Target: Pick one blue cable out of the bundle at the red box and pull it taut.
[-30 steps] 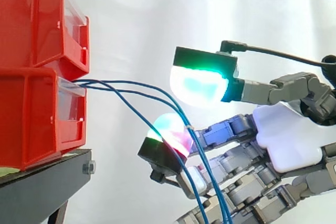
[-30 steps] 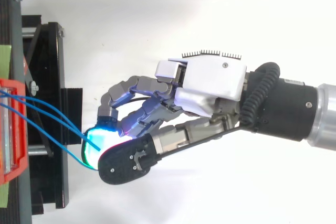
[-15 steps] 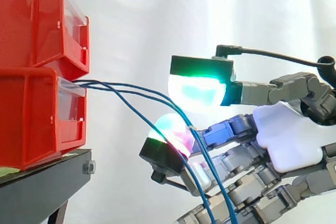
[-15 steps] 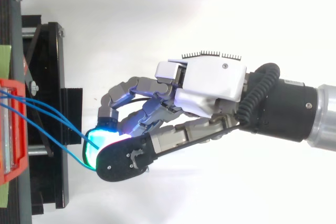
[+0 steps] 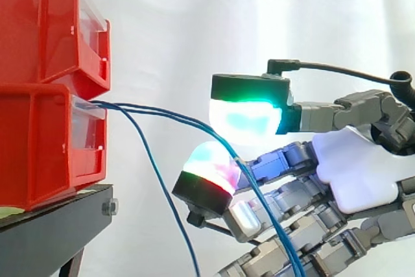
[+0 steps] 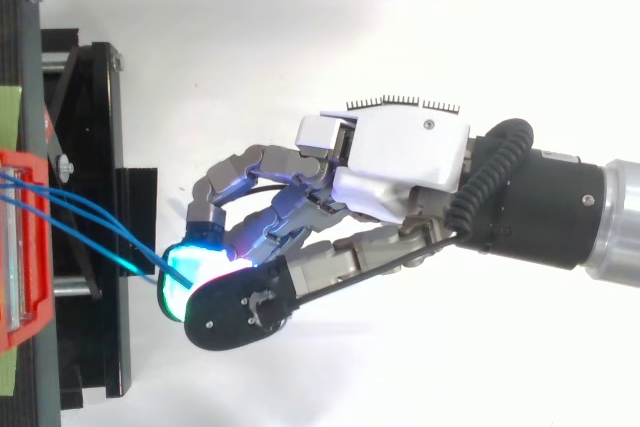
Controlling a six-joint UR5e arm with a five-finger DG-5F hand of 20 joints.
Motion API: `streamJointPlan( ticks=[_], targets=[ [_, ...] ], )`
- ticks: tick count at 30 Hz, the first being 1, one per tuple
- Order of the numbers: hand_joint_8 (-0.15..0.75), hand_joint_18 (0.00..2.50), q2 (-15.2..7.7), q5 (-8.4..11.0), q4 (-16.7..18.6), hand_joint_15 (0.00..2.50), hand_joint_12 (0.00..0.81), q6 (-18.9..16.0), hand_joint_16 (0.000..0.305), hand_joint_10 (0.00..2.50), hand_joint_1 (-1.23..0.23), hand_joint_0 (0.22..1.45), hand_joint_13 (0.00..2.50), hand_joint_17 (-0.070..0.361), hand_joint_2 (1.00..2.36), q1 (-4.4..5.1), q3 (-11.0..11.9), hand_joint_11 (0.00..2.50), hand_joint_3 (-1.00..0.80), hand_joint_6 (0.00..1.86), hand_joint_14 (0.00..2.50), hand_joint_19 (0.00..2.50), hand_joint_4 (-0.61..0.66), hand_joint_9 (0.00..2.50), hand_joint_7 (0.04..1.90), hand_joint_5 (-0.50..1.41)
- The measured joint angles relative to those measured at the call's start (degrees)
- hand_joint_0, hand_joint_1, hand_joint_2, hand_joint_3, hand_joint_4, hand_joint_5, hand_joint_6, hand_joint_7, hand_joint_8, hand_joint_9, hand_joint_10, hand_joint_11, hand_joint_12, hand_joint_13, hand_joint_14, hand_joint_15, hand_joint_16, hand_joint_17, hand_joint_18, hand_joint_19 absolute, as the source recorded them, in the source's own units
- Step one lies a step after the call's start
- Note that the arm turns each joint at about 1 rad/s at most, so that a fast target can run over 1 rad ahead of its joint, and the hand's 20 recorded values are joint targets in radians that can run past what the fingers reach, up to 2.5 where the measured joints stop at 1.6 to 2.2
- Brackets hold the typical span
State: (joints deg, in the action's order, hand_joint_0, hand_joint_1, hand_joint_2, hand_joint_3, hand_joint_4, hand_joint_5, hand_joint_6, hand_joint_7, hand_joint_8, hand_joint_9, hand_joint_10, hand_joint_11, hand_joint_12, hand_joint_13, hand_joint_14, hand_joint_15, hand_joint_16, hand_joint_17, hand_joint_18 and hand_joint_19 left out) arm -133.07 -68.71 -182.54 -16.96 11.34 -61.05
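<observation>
**Side and top views, cable pick at the stacked bins.** You are looking at the robot's silver-and-white fingered hand (image 5: 353, 170), which is reaching in from the right edge of both views. Its fingers are curling inward and closing on two thin blue cables (image 5: 168, 116). In the side view these cables are passing between the upper pad (image 5: 246, 120), which is glowing green and white, and the lower pad (image 5: 209, 163), which is glowing cyan and pink, near the centre of the frame.

The two thin blue cables are leaving the clear front of the lower red plastic bin (image 5: 39, 141) at the left of the frame and are running almost straight, slightly downward, to the pads. Past the pads they are dropping steeply toward the bottom edge, in front of the hand's lower fingers.

A third blue cable (image 5: 166, 192) is starting at the same bin front. It is hanging free in a loose curve down to the bottom of the frame, left of the hand and apart from it.

An upper red plastic bin (image 5: 45, 24) is sitting on the lower one, and both are resting on the black metal stand (image 5: 52, 225) at lower left. A white curtain (image 5: 194, 30) is hanging behind everything.

In the top view the hand (image 6: 405, 162) is crossing the middle of the frame, with its glowing pads lying just right of the stand.
</observation>
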Motion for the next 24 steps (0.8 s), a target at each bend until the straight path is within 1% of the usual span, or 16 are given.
streamJointPlan(
  ticks=[2, 5, 12, 18, 20, 22, 24],
  targets=[
    [0.286, 0.66, 0.0, -0.01, 0.0, 0.16, 0.400, 0.0, 0.054, 0.01, -0.88, 0.70, 0.54, 0.121, 1.01, 0.00, 0.0, 0.82, -0.30, 0.86, 0.01, 0.32, 0.04, 0.82, 0.96, -0.20],
    [0.277, 0.66, 0.0, 0.00, 0.0, 0.16, 0.400, 0.0, 0.054, 0.02, -0.90, 0.72, 0.54, 0.121, 1.01, 0.00, 0.0, 0.82, -0.32, 0.86, 0.00, 0.30, 0.03, 0.81, 0.94, -0.20],
    [0.259, 0.65, 0.0, 0.05, 0.1, 0.15, 0.398, 0.1, 0.054, 0.01, -0.91, 0.75, 0.53, 0.121, 1.01, 0.06, 0.3, 0.80, -0.33, 0.86, 0.01, 0.30, 0.02, 0.80, 0.95, -0.21],
    [0.250, 0.64, 0.0, 0.06, 0.0, 0.15, 0.396, 0.4, 0.054, 0.02, -0.91, 0.78, 0.52, 0.120, 1.01, 0.08, 0.4, 0.79, -0.34, 0.85, 0.00, 0.29, 0.06, 0.77, 0.92, -0.22],
    [0.246, 0.63, 0.0, 0.03, 0.0, 0.14, 0.396, 0.5, 0.053, 0.02, -0.90, 0.79, 0.51, 0.120, 1.01, 0.06, 0.4, 0.79, -0.35, 0.84, 0.00, 0.29, 0.06, 0.76, 0.92, -0.22],
    [0.234, 0.62, 0.0, 0.01, 0.0, 0.14, 0.393, 0.5, 0.054, 0.01, -0.91, 0.79, 0.49, 0.120, 1.01, 0.04, 0.4, 0.78, -0.38, 0.82, 0.00, 0.27, 0.04, 0.72, 0.92, -0.23],
    [0.237, 0.61, 0.0, 0.03, 0.0, 0.13, 0.394, 0.5, 0.054, 0.01, -0.94, 0.73, 0.46, 0.121, 1.00, 0.02, 0.5, 0.78, -0.48, 0.77, 0.00, 0.25, 0.06, 0.68, 0.92, -0.22]
  ],
)
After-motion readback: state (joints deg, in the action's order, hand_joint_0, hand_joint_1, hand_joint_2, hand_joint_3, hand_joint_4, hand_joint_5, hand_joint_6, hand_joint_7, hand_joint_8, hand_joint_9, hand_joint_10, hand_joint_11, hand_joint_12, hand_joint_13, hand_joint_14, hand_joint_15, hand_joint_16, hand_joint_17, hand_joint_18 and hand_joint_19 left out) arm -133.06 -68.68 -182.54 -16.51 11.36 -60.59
